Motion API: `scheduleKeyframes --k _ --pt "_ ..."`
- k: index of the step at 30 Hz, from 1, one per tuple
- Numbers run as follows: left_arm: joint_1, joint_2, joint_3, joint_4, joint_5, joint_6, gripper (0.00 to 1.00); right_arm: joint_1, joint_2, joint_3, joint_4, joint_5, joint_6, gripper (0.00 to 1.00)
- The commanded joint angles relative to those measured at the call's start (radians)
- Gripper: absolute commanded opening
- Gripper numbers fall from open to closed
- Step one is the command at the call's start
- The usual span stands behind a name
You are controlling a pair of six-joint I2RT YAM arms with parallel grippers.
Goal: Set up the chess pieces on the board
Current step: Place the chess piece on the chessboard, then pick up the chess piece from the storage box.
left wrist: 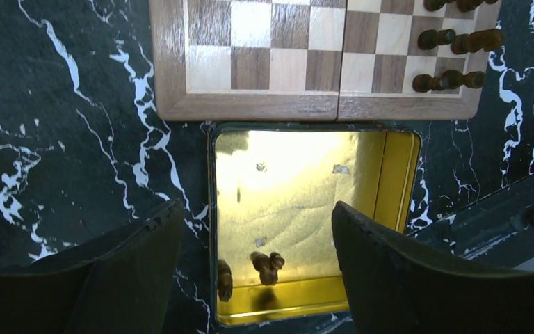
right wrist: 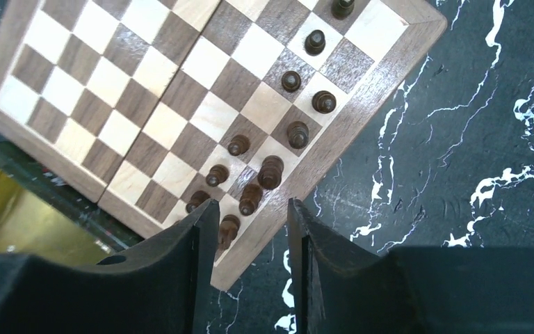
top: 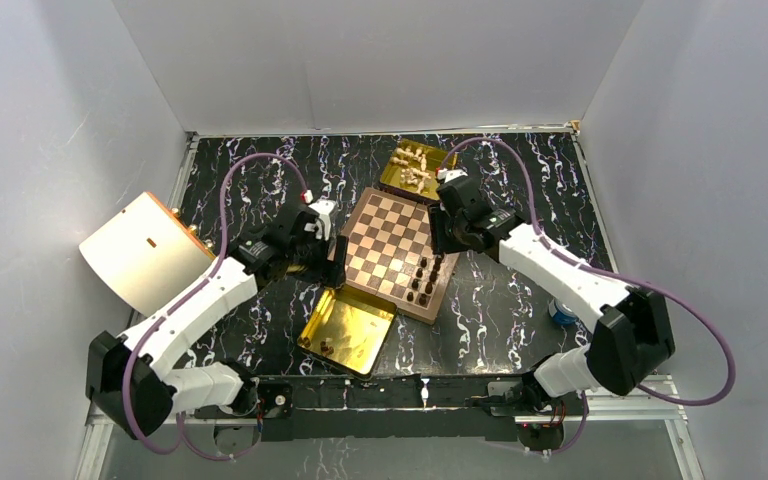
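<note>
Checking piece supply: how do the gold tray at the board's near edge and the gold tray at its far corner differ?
Contents: the near tray holds only a few dark pieces; the far tray holds a heap of cream pieces. Fill: the near tray's floor is mostly bare, while much of the far tray's is covered. Both are shiny gold, rectangular, and lie beside the board.

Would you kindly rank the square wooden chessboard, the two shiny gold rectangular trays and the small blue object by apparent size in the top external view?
1. Wooden chessboard
2. Near gold tray
3. Far gold tray, partly hidden, so unsure
4. Blue object
</note>
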Motion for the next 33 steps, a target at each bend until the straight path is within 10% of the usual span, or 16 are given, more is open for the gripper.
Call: scheduleKeyframes --k 1,8,16,33 --pt "-0.001 0.044 0.103 -0.212 0.009 -0.037 0.71 0.003 -0.105 0.024 0.044 -0.048 0.01 0.5" --pt "-0.052 0.075 0.152 -0.335 -0.005 -0.093 0.51 0.003 -0.22 -0.046 0.142 -0.114 0.009 0.5" --pt "-0.227 0.135 0.087 -0.337 -0.08 -0.23 0.47 0.003 -0.339 -0.139 0.206 -0.096 0.009 0.5" --pt "-0.25 0.206 -0.076 -0.272 -0.073 -0.288 0.35 0.002 -0.415 -0.17 0.193 -0.011 -0.019 0.49"
